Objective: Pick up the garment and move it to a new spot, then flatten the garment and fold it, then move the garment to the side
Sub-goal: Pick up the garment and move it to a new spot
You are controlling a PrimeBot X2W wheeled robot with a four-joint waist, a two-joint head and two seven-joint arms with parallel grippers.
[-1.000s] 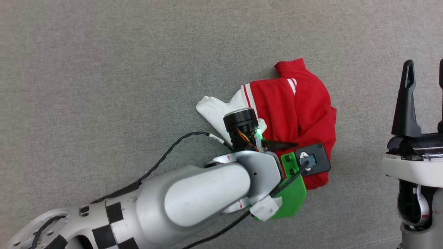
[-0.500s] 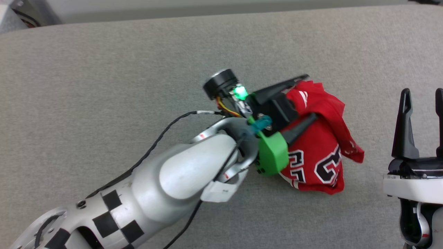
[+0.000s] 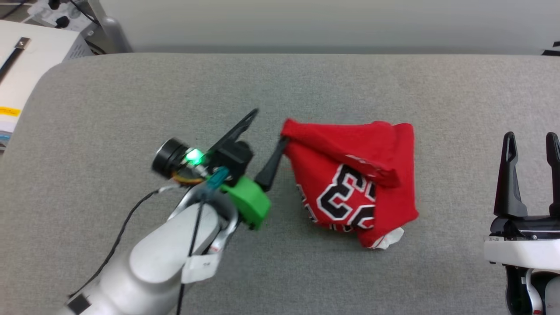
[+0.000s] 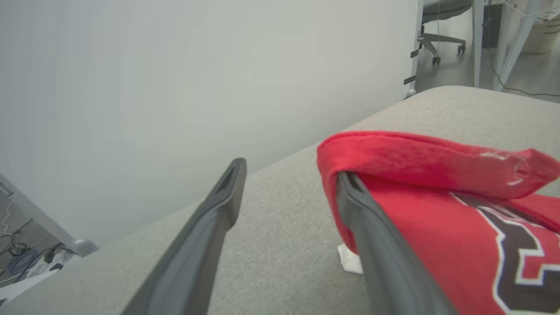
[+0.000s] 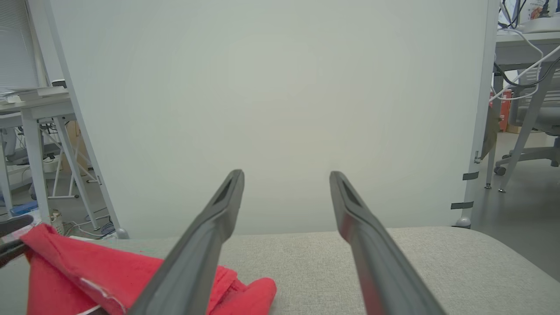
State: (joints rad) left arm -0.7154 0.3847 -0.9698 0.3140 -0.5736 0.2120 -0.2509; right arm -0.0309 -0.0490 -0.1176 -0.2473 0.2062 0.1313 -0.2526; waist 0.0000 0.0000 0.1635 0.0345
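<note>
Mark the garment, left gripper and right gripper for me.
garment (image 3: 350, 179), head view, on the black number print near its middle.
left gripper (image 3: 267, 127), head view, midway between its two spread fingertips.
right gripper (image 3: 530, 136), head view, midway between its two fingertips.

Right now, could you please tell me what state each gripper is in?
Left gripper: open, gripping nothing; one fingertip sits under the garment at its folded edge.
Right gripper: open, empty, apart from the garment.
</note>
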